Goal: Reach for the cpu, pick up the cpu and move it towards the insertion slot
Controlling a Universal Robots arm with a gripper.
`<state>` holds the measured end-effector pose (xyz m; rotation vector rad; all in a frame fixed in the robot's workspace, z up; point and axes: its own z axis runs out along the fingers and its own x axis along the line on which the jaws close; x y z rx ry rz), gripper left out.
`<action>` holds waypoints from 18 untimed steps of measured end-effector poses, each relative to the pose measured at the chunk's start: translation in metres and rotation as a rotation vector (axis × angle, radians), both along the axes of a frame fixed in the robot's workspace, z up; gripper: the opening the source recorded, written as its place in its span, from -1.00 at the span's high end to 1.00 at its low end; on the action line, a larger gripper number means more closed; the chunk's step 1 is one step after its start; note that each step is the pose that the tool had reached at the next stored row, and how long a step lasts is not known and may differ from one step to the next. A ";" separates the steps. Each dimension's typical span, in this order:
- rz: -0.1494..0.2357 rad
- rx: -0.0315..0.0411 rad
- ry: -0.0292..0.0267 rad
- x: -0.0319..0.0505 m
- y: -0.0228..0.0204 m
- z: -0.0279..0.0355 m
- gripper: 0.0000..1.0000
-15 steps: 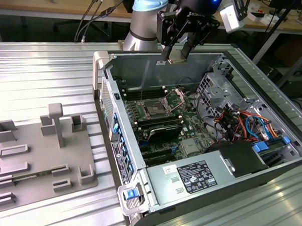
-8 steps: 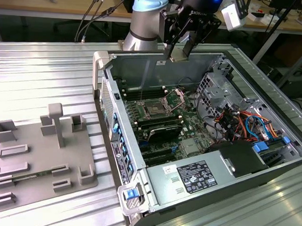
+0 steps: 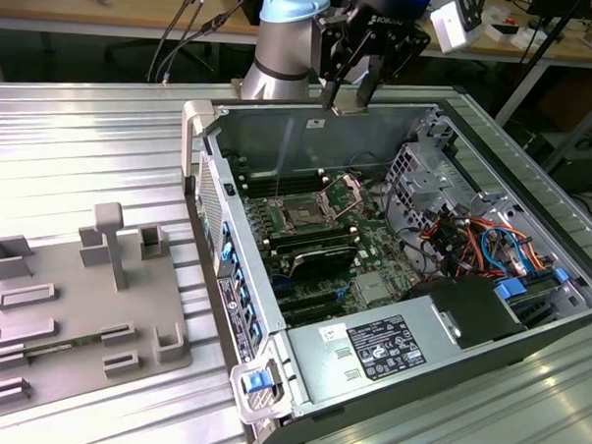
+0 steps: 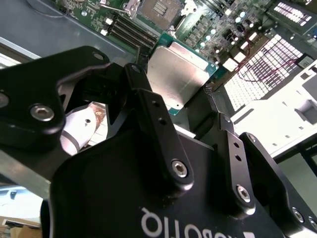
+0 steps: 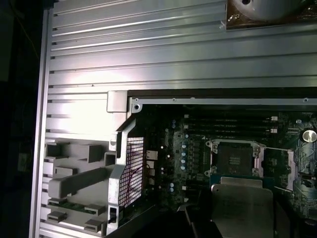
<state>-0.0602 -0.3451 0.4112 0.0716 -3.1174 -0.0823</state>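
Here the one gripper (image 3: 349,95) is closed on the single cpu (image 4: 178,74), holding it above the open computer case (image 3: 391,285) with one insertion slot (image 5: 234,157) below.

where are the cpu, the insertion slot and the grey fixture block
cpu (image 4: 179,74), second wrist view, middle of its silvery face
insertion slot (image 5: 234,159), first wrist view, its dark centre
grey fixture block (image 3: 81,311), exterior view, its flat base
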 end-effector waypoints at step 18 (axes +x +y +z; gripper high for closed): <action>-0.053 0.0043 -0.0158 0.0021 0.0256 -0.0063 -0.09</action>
